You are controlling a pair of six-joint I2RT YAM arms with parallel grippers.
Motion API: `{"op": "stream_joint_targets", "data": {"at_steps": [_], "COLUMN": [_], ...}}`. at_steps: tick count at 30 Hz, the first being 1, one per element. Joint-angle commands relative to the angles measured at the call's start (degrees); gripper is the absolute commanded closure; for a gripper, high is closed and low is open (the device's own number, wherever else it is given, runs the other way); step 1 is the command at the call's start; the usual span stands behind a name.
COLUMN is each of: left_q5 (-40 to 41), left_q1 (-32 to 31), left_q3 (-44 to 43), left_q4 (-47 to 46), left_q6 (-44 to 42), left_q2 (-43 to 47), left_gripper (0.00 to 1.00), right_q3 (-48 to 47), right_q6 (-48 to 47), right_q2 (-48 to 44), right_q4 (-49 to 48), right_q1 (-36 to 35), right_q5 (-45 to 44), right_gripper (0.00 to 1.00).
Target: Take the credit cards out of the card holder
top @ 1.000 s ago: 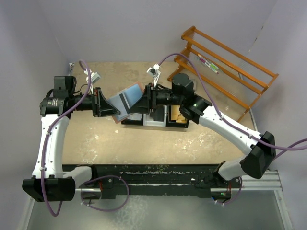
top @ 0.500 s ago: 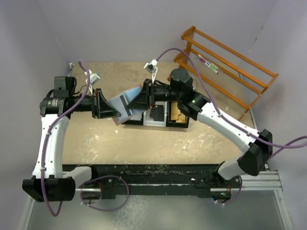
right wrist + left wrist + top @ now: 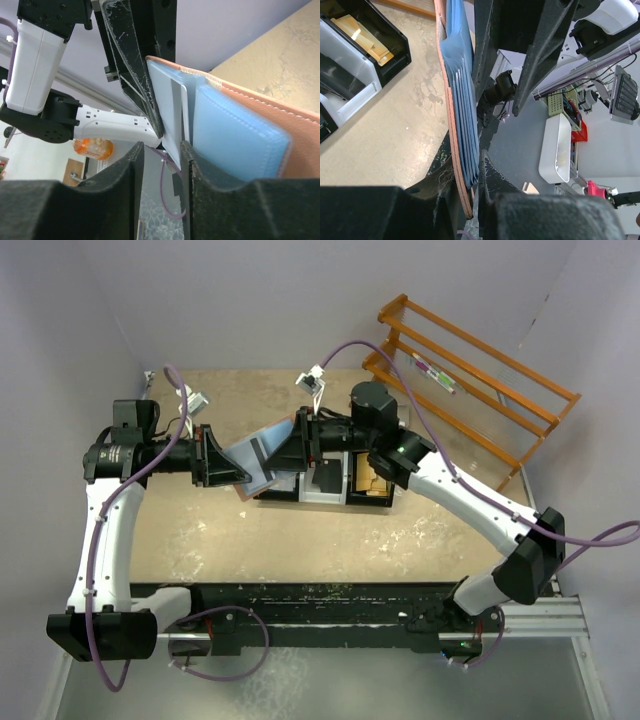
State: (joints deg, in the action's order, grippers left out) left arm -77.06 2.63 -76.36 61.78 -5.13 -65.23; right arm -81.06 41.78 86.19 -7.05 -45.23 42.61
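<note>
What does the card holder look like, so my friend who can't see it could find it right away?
Look at the middle of the tan table, beside the row of trays, where the two arms meet. The card holder is held up there in the left fingers. It is a flat open wallet, reddish-brown outside and light blue inside, unlike the black and white trays.

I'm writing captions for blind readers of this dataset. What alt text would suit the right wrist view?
The right gripper has its two black fingers either side of the near corner of a pale credit card poking out of a reddish-brown card holder with light blue lining. The left gripper grips the holder's far side.
</note>
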Motion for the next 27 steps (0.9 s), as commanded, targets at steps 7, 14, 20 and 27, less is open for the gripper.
{"op": "stream_joint_targets", "data": {"at_steps": [7,14,20,27], "left_q5": [-5.20,-5.59,-6.00,-6.52], "left_q1": [0.18,0.18,0.18,0.18], "left_q3": [-0.78,-0.86,-0.83,-0.81], "left_q4": [-2.45,-3.08,-3.41,-3.75], "left_q6": [0.68,1.42,1.77,1.84], "left_q2": [1.95,2.61,2.40,2.41], "left_gripper": [1.00,1.00,1.00,1.00], "right_q3": [-4.43,-5.84,-5.07,-2.68], "right_q6": [-4.17,-5.17,-2.03,1.27], "right_q2": [-1.70,-0.41,0.75,0.00], "right_q4": [6.96,5.70,0.25,-5.32], "right_q1": [1.67,1.03,-0.20,-0.20], "right_q5": [-2.15,-4.36,-1.87,1.03], "right_gripper": [0.54,0.53,0.57,0.69]}}
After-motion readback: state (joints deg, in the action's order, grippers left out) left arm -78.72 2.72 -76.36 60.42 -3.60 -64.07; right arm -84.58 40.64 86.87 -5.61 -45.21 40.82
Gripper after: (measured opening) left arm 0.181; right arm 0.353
